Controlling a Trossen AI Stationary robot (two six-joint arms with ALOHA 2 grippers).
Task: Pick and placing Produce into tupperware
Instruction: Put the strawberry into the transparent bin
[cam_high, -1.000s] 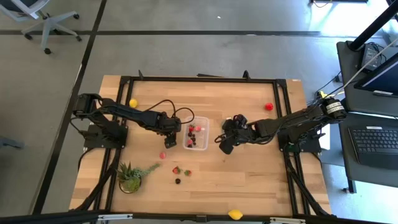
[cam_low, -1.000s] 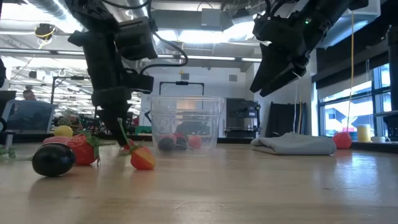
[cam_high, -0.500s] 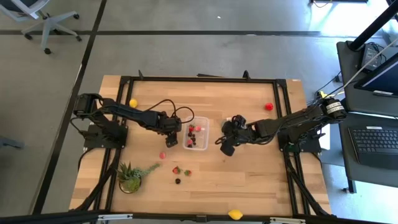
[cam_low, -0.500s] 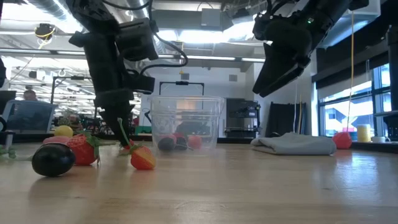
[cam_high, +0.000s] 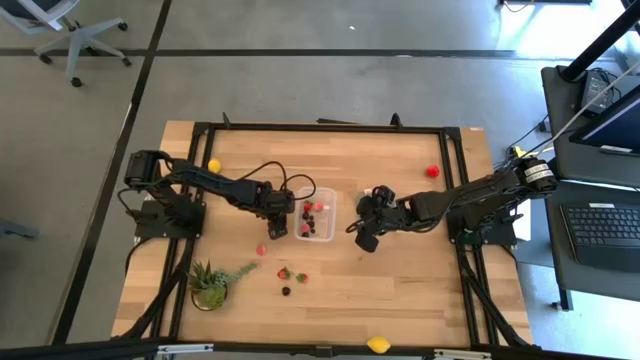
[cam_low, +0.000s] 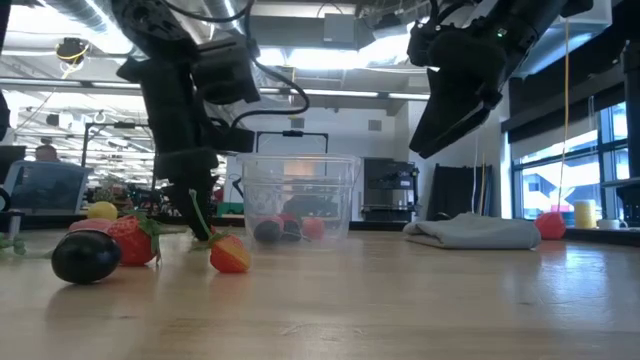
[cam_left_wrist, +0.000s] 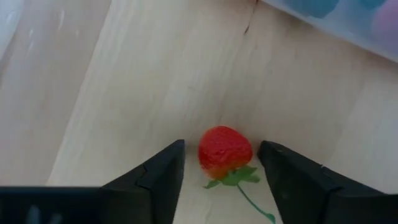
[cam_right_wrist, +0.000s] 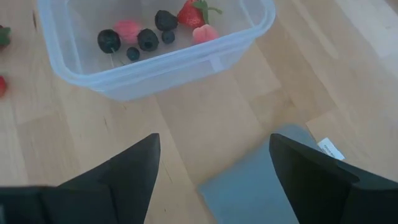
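The clear tupperware (cam_high: 313, 215) stands mid-table and holds several dark berries and red pieces (cam_right_wrist: 149, 38). My left gripper (cam_high: 268, 234) is low at the tub's left side and open. Its fingers stand on either side of a red strawberry (cam_left_wrist: 225, 150) with a green stem, which lies on the wood (cam_high: 261, 250); I see a gap at each side. My right gripper (cam_high: 364, 236) hangs open above the table to the right of the tub (cam_right_wrist: 161, 62), raised well clear in the low view (cam_low: 432, 138). More produce lies loose near the front (cam_high: 286, 274).
A flat grey piece (cam_right_wrist: 261, 180) lies under my right gripper. A green potted plant (cam_high: 210, 285) stands near the front left. A yellow piece (cam_high: 213, 165) and a red one (cam_high: 432, 171) lie toward the far edge, and another yellow one (cam_high: 378, 344) at the near edge.
My left gripper has come down slightly and is closing, still partly open. The strawberry and the tub have stayed in place.
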